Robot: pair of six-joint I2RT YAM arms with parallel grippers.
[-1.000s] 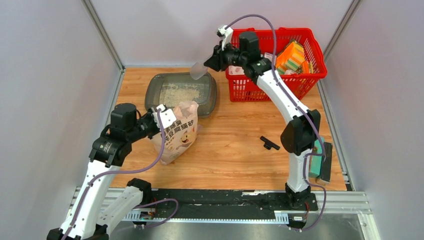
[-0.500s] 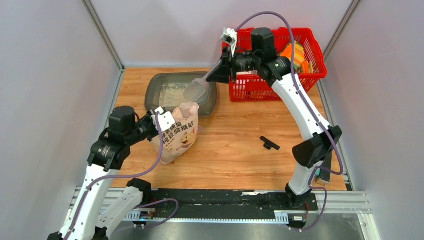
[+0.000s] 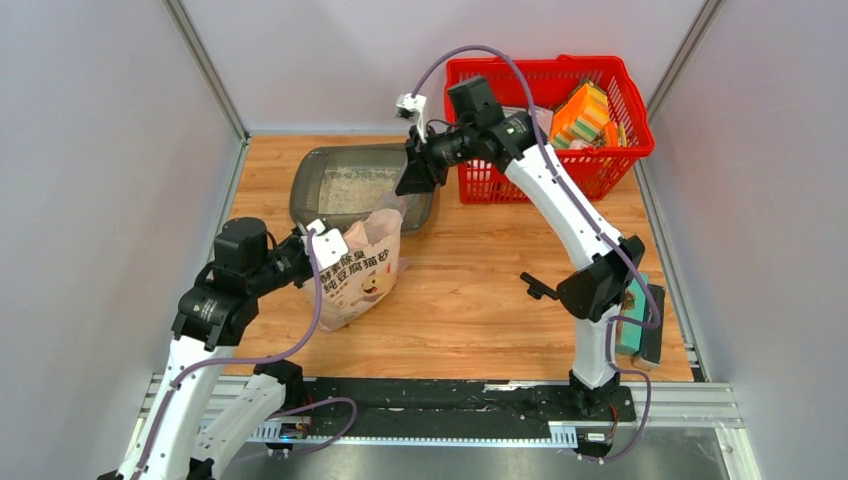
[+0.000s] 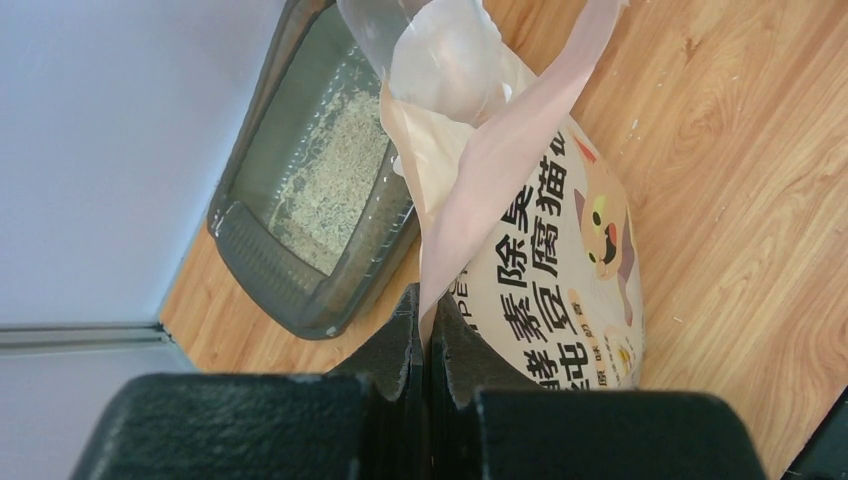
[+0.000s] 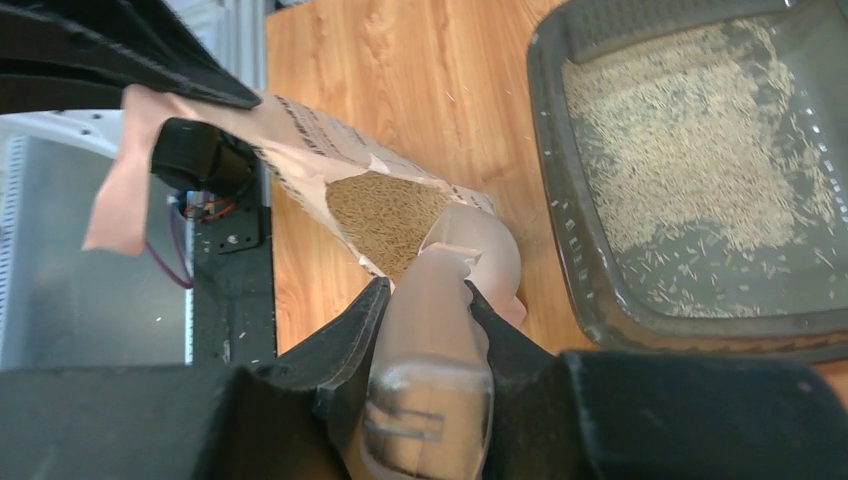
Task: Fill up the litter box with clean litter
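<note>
**Two arms bent in over the worktop (image 3: 470,300), each tool closed on something**

The left arm (image 3: 178,368) is raised from its base at the near left, bent at the elbow and pointed right, with the wrist held roughly level. The left tool (image 3: 325,240) is pinched fully shut on the upper edge of the litter bag (image 4: 560,260), and the thin film is seen clamped between the jaws. The right arm (image 3: 560,200) is folded at a low elbow on the right, then angled up and far-left, with the wrist tipped downward. The right tool (image 3: 412,182) is closed part-way around the handle of the scoop (image 5: 455,245), which is gripped between both fingers.
</note>
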